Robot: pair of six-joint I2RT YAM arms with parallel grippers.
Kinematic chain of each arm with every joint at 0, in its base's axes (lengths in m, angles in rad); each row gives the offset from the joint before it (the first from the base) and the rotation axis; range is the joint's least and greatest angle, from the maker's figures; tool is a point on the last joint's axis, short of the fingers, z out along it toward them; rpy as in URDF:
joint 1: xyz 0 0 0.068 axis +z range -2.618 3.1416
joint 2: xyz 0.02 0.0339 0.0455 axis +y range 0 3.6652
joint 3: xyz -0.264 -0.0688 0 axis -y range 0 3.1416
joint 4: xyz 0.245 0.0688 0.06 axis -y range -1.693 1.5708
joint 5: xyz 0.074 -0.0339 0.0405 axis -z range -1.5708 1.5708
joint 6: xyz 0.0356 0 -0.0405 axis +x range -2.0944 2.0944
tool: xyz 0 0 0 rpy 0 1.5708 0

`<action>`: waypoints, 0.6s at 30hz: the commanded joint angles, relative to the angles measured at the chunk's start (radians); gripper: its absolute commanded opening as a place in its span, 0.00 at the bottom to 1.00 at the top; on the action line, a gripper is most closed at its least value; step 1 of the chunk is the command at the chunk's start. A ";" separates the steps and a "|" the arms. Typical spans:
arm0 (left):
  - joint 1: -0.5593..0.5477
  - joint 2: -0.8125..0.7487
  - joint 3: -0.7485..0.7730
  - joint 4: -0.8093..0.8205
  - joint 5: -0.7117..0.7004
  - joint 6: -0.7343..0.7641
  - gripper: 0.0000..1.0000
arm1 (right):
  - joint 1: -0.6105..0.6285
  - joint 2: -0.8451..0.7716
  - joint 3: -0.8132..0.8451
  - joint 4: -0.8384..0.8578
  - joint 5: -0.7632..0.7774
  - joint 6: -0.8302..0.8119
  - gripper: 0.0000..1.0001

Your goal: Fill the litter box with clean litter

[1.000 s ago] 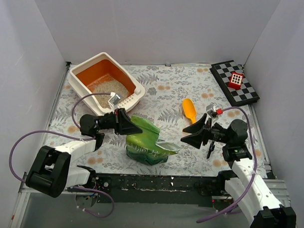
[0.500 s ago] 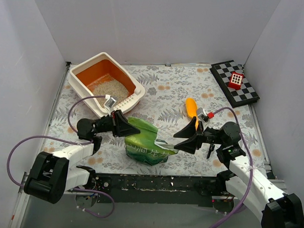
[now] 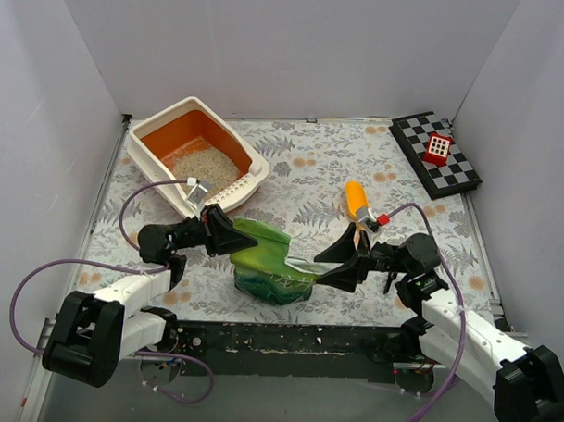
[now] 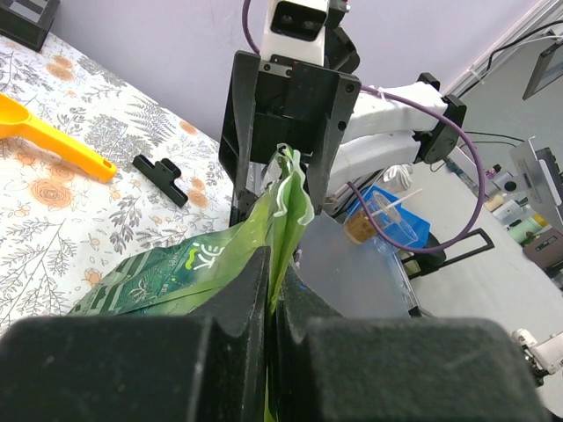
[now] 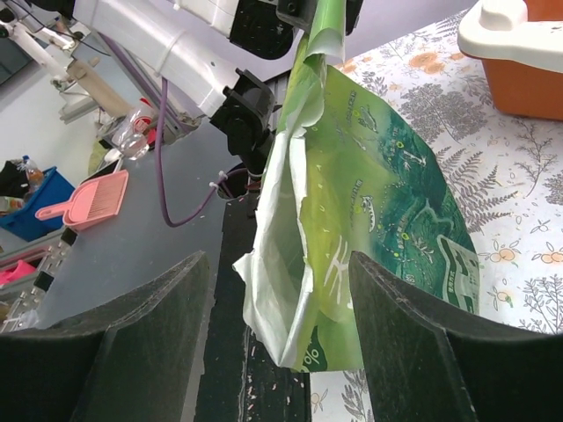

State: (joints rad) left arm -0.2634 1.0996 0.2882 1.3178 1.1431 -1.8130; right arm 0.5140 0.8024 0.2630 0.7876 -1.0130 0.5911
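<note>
The litter box [image 3: 257,164], cream rim and orange basin, stands at the back left with clean litter [image 3: 206,164] heaped in its near half. A glossy green bag [image 3: 266,262] lies crumpled between the two arms. My left gripper [image 3: 237,238] is shut on the bag's left upper edge; in the left wrist view the green film [image 4: 283,189] rises from between the pressed fingers [image 4: 237,290]. My right gripper [image 3: 333,266] is open at the bag's torn white-lined mouth [image 5: 295,264], which hangs between its fingers [image 5: 396,308]. A corner of the litter box [image 5: 510,31] shows beyond.
A yellow-orange scoop [image 3: 356,198] lies on the patterned cloth just behind my right gripper. A checkered board with a red block [image 3: 438,148] sits at the back right. A small black clip [image 4: 163,174] lies on the cloth. Walls close three sides.
My right gripper has moved left toward the bag until the bag's open mouth lies between its fingers. The left arm, still holding the bag, has shifted slightly left and nearer.
</note>
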 commanded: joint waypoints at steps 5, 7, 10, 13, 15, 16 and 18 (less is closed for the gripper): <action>0.018 -0.030 -0.012 0.186 -0.011 0.047 0.00 | 0.060 0.029 -0.019 0.087 0.068 -0.010 0.72; 0.020 -0.029 -0.012 0.182 -0.013 0.049 0.00 | 0.072 0.038 -0.021 0.096 0.085 -0.011 0.72; 0.021 -0.030 -0.012 0.179 -0.013 0.044 0.00 | 0.086 0.050 -0.025 0.117 0.111 -0.011 0.72; 0.021 -0.035 -0.014 0.166 -0.014 0.052 0.00 | 0.090 0.064 -0.034 0.148 0.134 -0.002 0.69; 0.021 -0.038 -0.015 0.147 -0.017 0.061 0.00 | 0.092 0.078 -0.038 0.176 0.140 0.015 0.65; 0.021 -0.040 -0.014 0.141 -0.017 0.064 0.00 | 0.092 0.086 -0.039 0.183 0.140 0.021 0.62; 0.020 -0.040 -0.014 0.127 -0.020 0.069 0.00 | 0.093 0.099 -0.044 0.200 0.140 0.032 0.58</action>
State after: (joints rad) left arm -0.2558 1.0836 0.2840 1.3178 1.1324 -1.7695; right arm 0.5983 0.8822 0.2298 0.8845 -0.8970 0.6022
